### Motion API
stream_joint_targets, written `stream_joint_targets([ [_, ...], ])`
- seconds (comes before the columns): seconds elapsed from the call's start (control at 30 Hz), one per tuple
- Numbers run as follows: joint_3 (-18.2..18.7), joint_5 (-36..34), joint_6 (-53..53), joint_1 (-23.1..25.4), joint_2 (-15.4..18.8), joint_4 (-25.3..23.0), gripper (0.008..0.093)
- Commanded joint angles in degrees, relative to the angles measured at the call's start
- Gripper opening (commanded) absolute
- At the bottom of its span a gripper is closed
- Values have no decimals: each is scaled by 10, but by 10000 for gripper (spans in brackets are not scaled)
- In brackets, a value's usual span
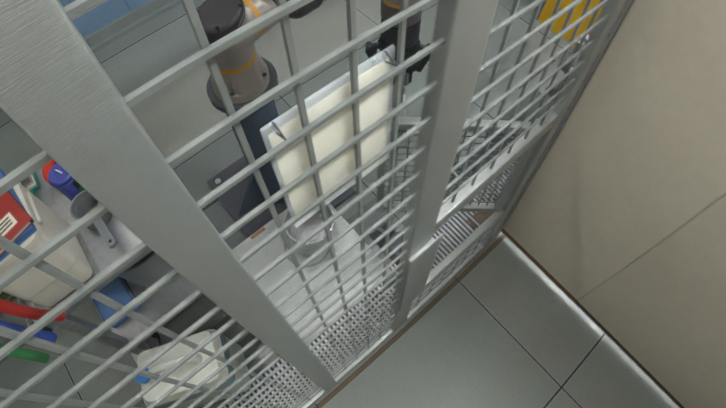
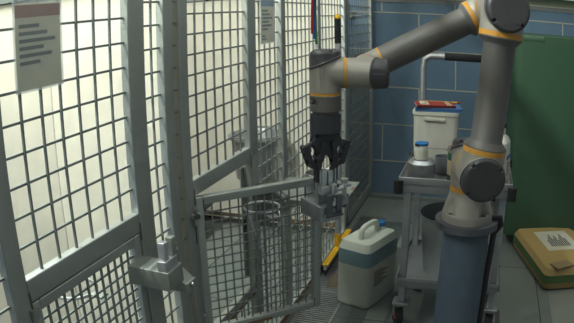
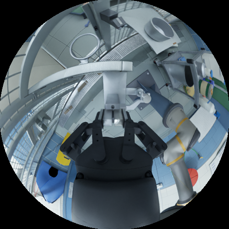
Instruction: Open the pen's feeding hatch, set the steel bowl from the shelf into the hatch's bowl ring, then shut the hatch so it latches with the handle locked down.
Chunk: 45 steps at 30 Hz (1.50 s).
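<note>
The feeding hatch (image 2: 257, 245) is a low mesh door in the pen front, swung outward on its left hinge. Its latch handle (image 2: 327, 187) stands upright at the free top corner. My gripper (image 2: 326, 170) comes straight down on the handle, fingers clamped on either side of its grey block (image 3: 114, 117). The hatch's bowl ring (image 3: 84, 46) hangs empty on the hatch's inner side. The steel bowl (image 3: 159, 29) sits on a small shelf (image 1: 304, 238) by the pen, apart from the ring.
Behind the hatch stands the mesh pen wall (image 2: 120, 140) with its posts. A white jug (image 2: 367, 263) sits on the floor right of the hatch. A cart (image 2: 425, 172) with containers stands by my arm's base (image 2: 461, 273). A yellow box (image 2: 548, 255) lies far right.
</note>
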Motion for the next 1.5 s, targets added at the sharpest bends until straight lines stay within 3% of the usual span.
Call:
stream_joint_targets([
  [0.0, 0, -1, 3, 0, -1, 0, 80],
  [1.47, 0, -1, 48, 20, -1, 0, 80],
])
